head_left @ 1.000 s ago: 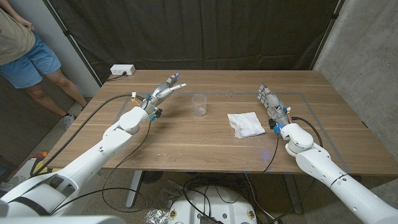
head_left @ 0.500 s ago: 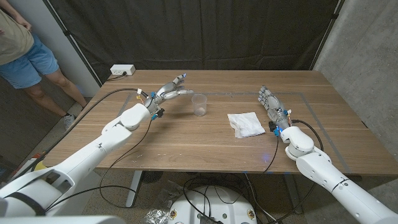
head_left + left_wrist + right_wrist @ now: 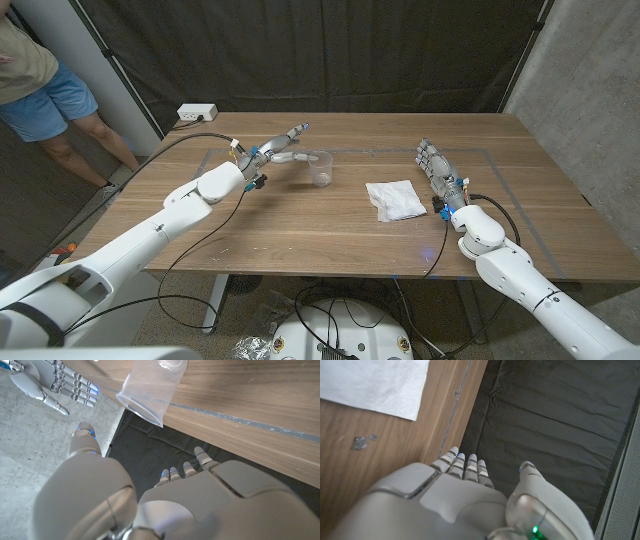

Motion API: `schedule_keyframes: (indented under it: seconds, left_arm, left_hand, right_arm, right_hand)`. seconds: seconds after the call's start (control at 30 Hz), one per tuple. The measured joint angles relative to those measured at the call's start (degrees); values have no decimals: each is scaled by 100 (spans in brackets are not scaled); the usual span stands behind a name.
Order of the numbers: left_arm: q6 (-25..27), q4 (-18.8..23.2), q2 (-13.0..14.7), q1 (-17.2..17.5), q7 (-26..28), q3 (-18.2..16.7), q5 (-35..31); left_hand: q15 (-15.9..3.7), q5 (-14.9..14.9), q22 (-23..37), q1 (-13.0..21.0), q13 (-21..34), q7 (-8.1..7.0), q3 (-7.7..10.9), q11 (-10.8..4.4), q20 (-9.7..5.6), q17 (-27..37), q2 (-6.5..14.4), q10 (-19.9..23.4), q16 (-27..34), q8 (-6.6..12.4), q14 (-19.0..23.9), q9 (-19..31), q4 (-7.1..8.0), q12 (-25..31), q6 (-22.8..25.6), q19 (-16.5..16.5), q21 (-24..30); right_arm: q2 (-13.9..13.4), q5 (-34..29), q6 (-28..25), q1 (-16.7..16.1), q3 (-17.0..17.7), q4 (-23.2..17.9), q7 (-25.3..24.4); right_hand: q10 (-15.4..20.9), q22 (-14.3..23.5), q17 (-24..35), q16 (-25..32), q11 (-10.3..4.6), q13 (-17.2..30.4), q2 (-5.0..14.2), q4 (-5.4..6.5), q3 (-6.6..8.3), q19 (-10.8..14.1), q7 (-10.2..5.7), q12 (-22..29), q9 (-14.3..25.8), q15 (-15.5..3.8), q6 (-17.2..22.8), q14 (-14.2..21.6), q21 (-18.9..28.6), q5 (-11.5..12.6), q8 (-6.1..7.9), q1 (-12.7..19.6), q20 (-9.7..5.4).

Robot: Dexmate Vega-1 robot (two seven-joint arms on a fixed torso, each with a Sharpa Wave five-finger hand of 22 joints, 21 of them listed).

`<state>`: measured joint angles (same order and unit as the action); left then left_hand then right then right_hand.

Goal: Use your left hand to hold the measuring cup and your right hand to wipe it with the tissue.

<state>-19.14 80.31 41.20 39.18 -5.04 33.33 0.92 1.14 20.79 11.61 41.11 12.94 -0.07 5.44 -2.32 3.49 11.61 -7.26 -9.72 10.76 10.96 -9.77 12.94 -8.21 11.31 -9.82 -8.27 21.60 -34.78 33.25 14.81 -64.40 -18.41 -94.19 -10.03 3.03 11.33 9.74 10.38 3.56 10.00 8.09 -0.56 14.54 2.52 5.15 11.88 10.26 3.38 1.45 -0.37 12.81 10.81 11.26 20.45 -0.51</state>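
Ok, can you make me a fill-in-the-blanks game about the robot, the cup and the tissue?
1. The left hand reaches toward the ____, which stands upright on the table.
2. The tissue lies between the cup and the ____ hand.
3. The right hand holds ____.
4. The colour of the tissue is ____.

Missing words: cup; right; nothing; white

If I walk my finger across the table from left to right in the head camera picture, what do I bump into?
Left hand → measuring cup → tissue → right hand.
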Motion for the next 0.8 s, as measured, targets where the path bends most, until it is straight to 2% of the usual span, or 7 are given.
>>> schedule_keyframes:
  seconds: [0.17, 0.27, 0.3, 0.47, 0.63, 0.8]
  left_arm:
    - [241, 174, 81, -18, -34, 71, -204]
    - [373, 174, 81, -18, -32, 71, -317]
    - [417, 303, 133, -18, -27, 109, -355]
    - [648, 451, 170, 23, 50, 154, -521]
    - [835, 538, 176, 68, 144, 190, -632]
    - [991, 602, 173, 112, 262, 214, -729]
  left_hand:
    - [54, 45, 27, 52, 27, 62, -38, 60, 90, 27, 52, -21, 0, 0, -8, 26, 38, 0, 0, -150, -87]
    - [53, 45, 27, 81, 49, 81, -38, 60, 90, 53, 81, -21, 0, 0, -8, 50, 38, 6, -5, -150, -128]
    - [51, 45, 27, 102, 53, 109, -38, 60, 90, 53, 102, -21, 0, 0, -8, 53, 38, 40, -4, -150, -143]
    - [-135, 45, 54, 194, 106, 197, -55, -15, 27, 80, 194, -12, 53, 31, -8, 79, 56, 172, -10, -168, -101]
    - [-135, 45, 54, 250, 132, 276, -62, -13, 27, 104, 250, -11, 53, 19, -8, 107, 63, 200, -10, -167, -99]
    - [-135, 45, 79, 255, 159, 277, -85, -13, 28, 106, 255, -11, 58, 0, -8, 133, 86, 246, -10, -167, -99]
  right_arm:
    - [26, 19, 29, 12, -2, 53, 32]
    - [38, 19, 29, 19, -5, 77, 32]
    - [42, 32, 51, 20, -6, 83, 51]
    - [55, 47, 72, 21, -9, 113, 68]
    - [64, 69, 90, 21, -11, 137, 84]
    - [66, 82, 101, 10, -11, 148, 91]
  right_hand:
    - [0, 0, 0, 0, 0, 0, 0, 0, 0, 0, -1, 0, 0, 0, -1, 0, 0, 0, 0, 0, 0]
    - [0, 0, 0, 0, 0, 0, 0, 0, 0, 0, -1, 0, 0, 0, -1, 0, 0, 0, 0, 0, 0]
    - [0, 0, 0, 0, 0, 0, 0, 0, 0, 0, -1, 0, 0, 0, -1, 0, 0, 0, 0, 0, 0]
    - [0, 0, -1, 0, 0, 0, 0, 1, 1, 0, -24, 0, 0, 0, 21, 0, 0, 0, 0, 0, 0]
    - [0, -1, -1, 0, 0, 0, 0, 1, 1, 0, -24, 0, 0, 0, 21, 0, 0, 0, 0, 0, 0]
    - [0, -1, -1, 0, 0, 0, 0, 1, 1, 0, -24, 0, 0, 0, 21, 0, 0, 0, -28, 0, 0]
